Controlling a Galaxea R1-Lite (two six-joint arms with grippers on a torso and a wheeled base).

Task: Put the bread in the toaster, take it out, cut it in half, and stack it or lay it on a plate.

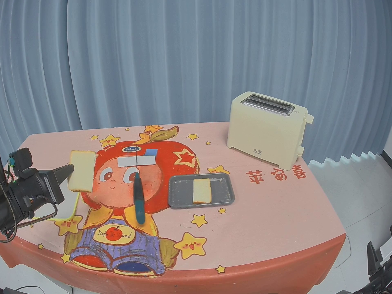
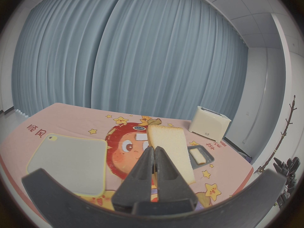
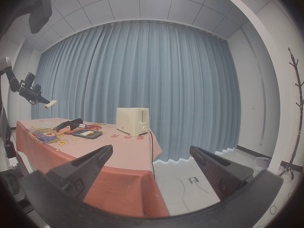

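- The bread slice is up in the air near the table's left edge. The left tool is clamped shut on one edge of it, and the slice sticks out past the tips at a tilt.
- Biggest worry imo: that's a thin edge grip on soft bread, so a quick swing could tear the crumb or let the slice flop and slide out.
- If it drops here, I'd guess it lands on the cutting board close by below, or off the left edge onto the floor.
- The knife lies mid-table between the slice and the tray, blade pointing at the far edge. A low carry could clip it and send it skidding.
- The tray, mid-table toward the near edge, holds one smaller bread piece lying flat in its centre. There's room on both sides, but a sloppy release could leave a slice half on the rim.
- The toaster sits by the far right corner, and its slots look empty from above.
- The right tool hangs wide open off the right edge — well apart from everything.
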